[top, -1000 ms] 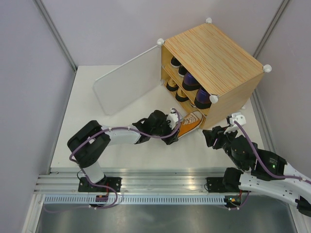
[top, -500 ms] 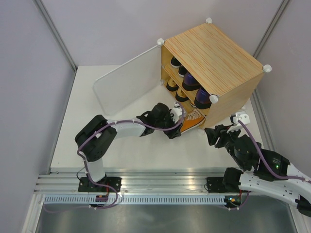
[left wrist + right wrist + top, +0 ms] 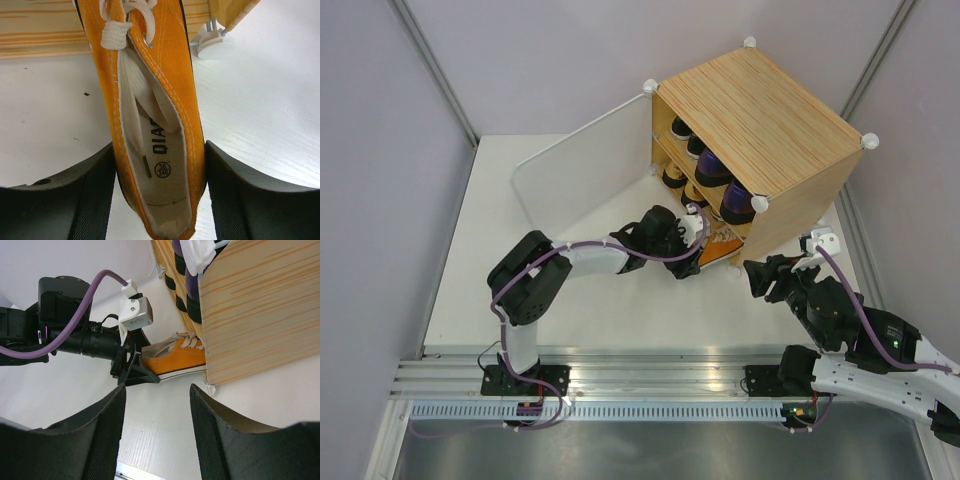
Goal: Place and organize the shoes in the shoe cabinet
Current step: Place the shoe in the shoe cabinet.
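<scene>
Left wrist view has the left gripper (image 3: 160, 150) clamped on the heel of the orange canvas sneaker (image 3: 150, 75), its long axis pointing straight ahead, toe at the light striped-grain wooden shoe cabinet (image 3: 40, 30)'s lower mouth; the right gripper (image 3: 157, 405), farther off, hangs parted and empty.

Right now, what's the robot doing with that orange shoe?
The left pincer grips the heel of an orange canvas sneaker with white laces, its toe end at the bottom compartment of the light wooden shoe cabinet. The cabinet's white panel door stands open, and glossy dark purple loafers already sit inside. The right pincer hangs open and empty near the cabinet's front corner.
</scene>
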`<act>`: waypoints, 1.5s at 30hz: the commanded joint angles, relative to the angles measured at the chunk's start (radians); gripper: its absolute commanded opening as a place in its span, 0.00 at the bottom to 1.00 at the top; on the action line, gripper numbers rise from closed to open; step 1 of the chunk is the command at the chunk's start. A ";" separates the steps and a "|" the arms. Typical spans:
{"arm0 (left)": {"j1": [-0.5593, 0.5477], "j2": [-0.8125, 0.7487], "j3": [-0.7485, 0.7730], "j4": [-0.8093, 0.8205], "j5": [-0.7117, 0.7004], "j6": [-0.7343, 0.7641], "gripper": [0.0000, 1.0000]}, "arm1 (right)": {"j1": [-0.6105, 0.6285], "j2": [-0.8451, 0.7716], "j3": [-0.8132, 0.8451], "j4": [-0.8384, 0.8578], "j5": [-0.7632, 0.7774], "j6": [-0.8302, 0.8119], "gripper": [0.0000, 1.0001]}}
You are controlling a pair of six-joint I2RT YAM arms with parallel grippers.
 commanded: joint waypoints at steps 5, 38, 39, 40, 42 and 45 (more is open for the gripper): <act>0.001 0.016 0.022 0.046 0.044 -0.049 0.51 | -0.001 0.003 0.072 -0.008 0.015 -0.010 0.60; 0.046 -0.467 -0.352 0.020 -0.092 -0.277 0.33 | -0.001 0.057 0.178 -0.007 0.344 0.021 0.61; 0.046 -0.487 -0.393 0.020 -0.094 -0.290 0.25 | 0.000 0.063 0.190 -0.007 0.358 0.016 0.61; 0.046 -0.491 -0.413 0.026 -0.098 -0.322 0.23 | 0.000 0.069 0.198 -0.007 0.366 0.012 0.61; 0.046 -0.488 -0.459 0.039 -0.097 -0.360 0.15 | -0.001 0.096 0.219 -0.007 0.389 -0.005 0.61; 0.046 -0.458 -0.490 0.077 -0.082 -0.388 0.13 | -0.001 0.135 0.241 -0.007 0.395 -0.020 0.62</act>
